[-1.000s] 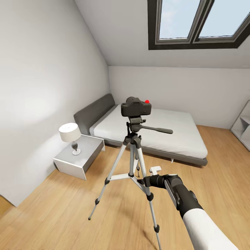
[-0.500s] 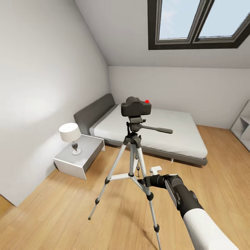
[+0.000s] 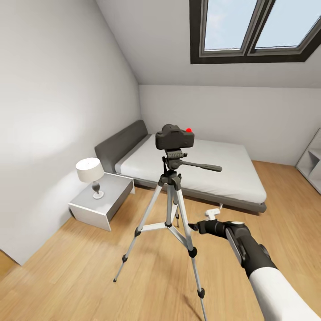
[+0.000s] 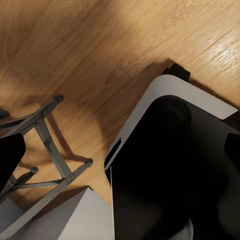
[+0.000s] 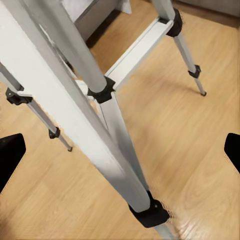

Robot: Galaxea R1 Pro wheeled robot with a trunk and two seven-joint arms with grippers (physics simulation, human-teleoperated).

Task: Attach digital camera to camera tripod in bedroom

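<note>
The black digital camera point(image 3: 174, 137), with its red dot on top, sits on the head of the camera tripod point(image 3: 171, 178), which stands on the bedroom's wood floor in front of the bed point(image 3: 196, 165). The tripod's long handle point(image 3: 203, 166) points right. My right gripper point(image 3: 192, 226) hangs low beside the tripod's right front leg, just right of it. In the right wrist view the silver legs point(image 5: 75, 95) run close past my right gripper point(image 5: 120, 150), whose fingertips stand wide apart, open and holding nothing. My left gripper point(image 4: 120, 155) points down at the floor, its fingertips apart, with tripod legs point(image 4: 47, 145) beside it.
A grey nightstand point(image 3: 103, 200) with a white lamp point(image 3: 90, 174) stands left of the tripod, against the wall. A white shelf point(image 3: 312, 162) is at the far right. My own base point(image 4: 165, 165) shows in the left wrist view. Bare wood floor point(image 3: 80, 276) spreads around the tripod.
My right arm has drawn back to the right, a little away from the tripod's leg. The camera and tripod have not moved.
</note>
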